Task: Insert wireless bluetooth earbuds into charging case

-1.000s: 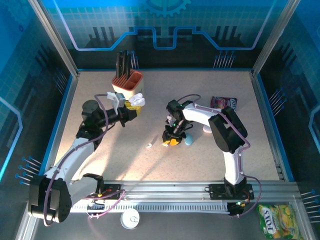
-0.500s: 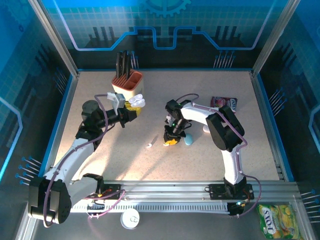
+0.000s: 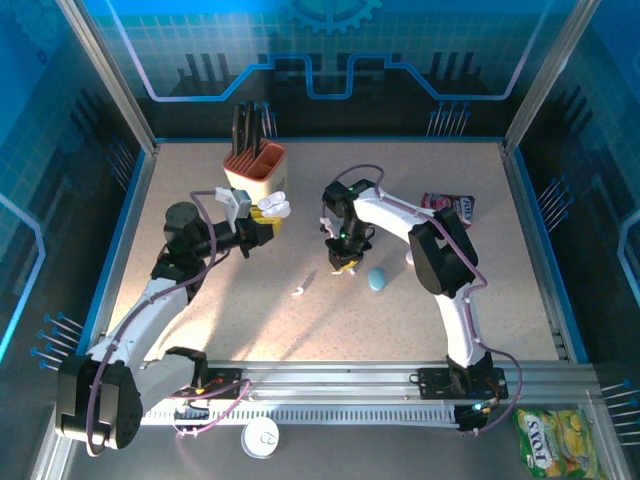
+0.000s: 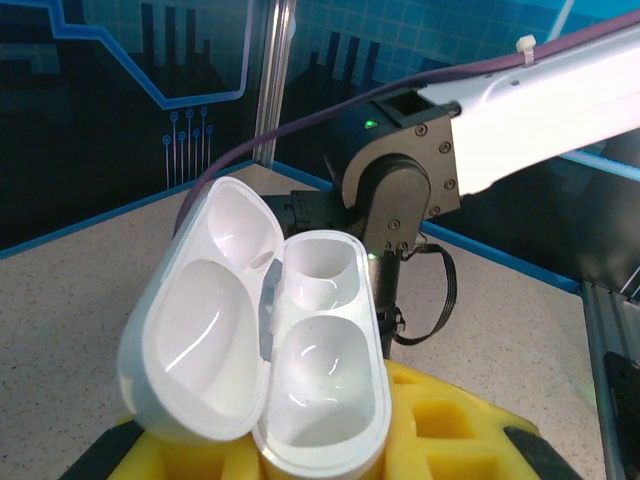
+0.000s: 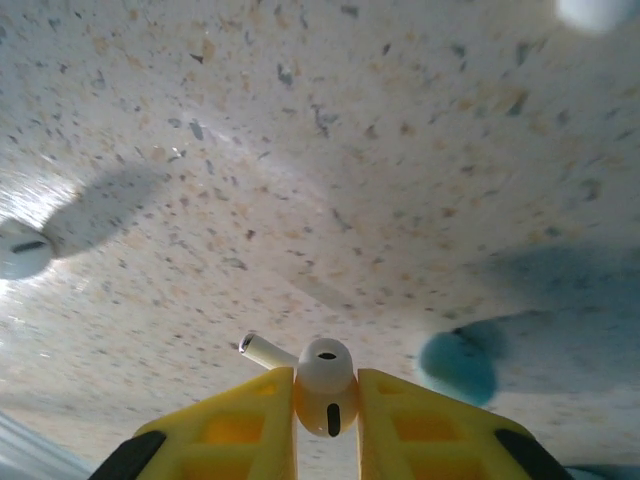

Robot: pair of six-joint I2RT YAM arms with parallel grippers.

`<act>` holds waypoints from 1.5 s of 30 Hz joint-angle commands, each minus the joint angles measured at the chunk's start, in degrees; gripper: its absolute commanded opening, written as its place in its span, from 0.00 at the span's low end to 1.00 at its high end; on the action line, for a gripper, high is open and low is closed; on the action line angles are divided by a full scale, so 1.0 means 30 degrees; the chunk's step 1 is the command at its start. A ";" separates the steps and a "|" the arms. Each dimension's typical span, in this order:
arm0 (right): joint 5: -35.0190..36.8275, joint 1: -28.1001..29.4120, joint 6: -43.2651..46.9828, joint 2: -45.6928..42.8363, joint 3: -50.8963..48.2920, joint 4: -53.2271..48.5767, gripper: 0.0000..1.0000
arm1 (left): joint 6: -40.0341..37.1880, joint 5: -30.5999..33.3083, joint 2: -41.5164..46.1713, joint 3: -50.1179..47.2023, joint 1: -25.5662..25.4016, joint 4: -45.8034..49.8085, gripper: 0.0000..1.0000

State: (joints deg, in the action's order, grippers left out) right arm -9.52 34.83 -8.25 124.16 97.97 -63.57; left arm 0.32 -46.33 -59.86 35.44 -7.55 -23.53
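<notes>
Entry: earbud loading, carrying stage. The left tool is gripping the charging case by its base, jaws drawn narrow around it. It is holding the case off the bench at about 10 o'clock from the bench's middle, lid open. The right tool is pinching one earbud between its yellow fingertips, jaws nearly together. It is hanging near the bench's middle, with the case sitting toward 10 o'clock from it, near but apart. Judged step: the picked bud is travelling low over the bench, and insertion is not yet done. The next move is calling for the right tool to open and let the bud go on the bench near the middle, while the left tool is steadying the case. A second earbud is lying loose on the bench at 7 o'clock of the right tool. A teal pebble-shaped case is lying at 4 o'clock of it. View notes: the top view is giving the layout and the gap between the tools, but is leaving the held bud too small to make out. The right wrist view is showing the bud clamped between the tips, its stem sticking out toward 10 o'clock. The left wrist view is showing both wells of the case empty and the lid leaning open toward 9 o'clock.
</notes>
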 commanded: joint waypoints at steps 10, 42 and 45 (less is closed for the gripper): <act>0.4016 0.0008 0.4662 0.2679 0.3476 -0.3383 0.20 | -0.0851 -0.0767 0.0410 -0.0088 0.0115 0.0554 0.15; 0.3361 -0.1546 0.0222 -0.2990 -0.1285 0.1914 0.52 | -0.1021 -0.1203 0.0617 -0.0066 0.0115 0.1111 0.15; 0.1464 -0.2372 -0.2587 -0.4965 -0.4021 0.4062 0.58 | -0.1104 -0.1272 0.0574 -0.0007 0.0087 0.0990 0.15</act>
State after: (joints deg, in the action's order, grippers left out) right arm 1.37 30.28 -5.82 113.84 91.02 -58.17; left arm -1.65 -48.12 -59.18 35.44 -7.55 -20.18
